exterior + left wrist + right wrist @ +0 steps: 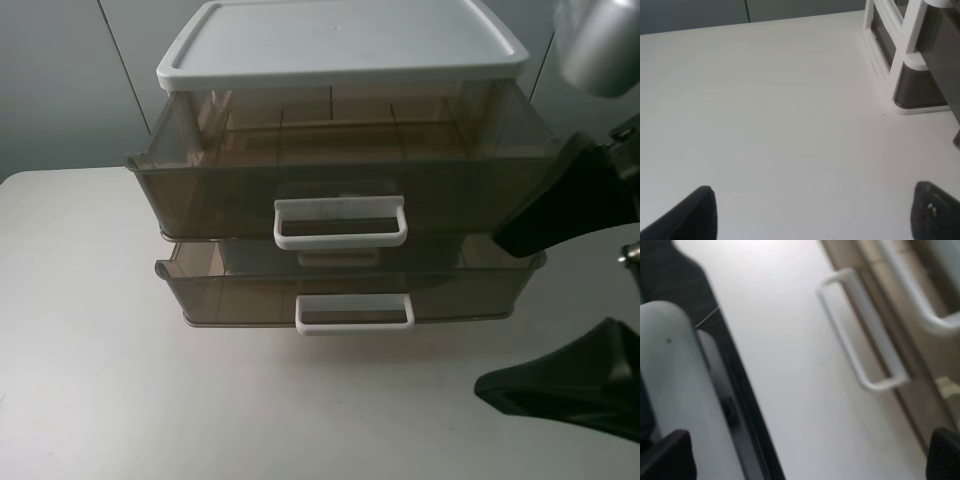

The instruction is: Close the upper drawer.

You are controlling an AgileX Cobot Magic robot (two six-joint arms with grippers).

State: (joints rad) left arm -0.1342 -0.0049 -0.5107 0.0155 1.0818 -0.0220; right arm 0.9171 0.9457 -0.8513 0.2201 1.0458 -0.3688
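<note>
Beneath the white lid [340, 40] the upper drawer [210, 195] juts well forward, and off that lid's right end the right gripper [488, 312] hangs, jaws spread empty: approach step, I'd judge, a square inward push next.

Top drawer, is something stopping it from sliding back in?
Nothing visible does. The upper drawer is pulled out under the lid with nothing sticking up from it, and nothing lies between it and the right tool.

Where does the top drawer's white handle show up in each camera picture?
Exterior high: upper drawer's handle at centre, above the lower drawer's handle.
Left wrist: not in it.
Right wrist: partly in frame, beyond the lower drawer's handle.
Shared landmark: the white table.
</note>
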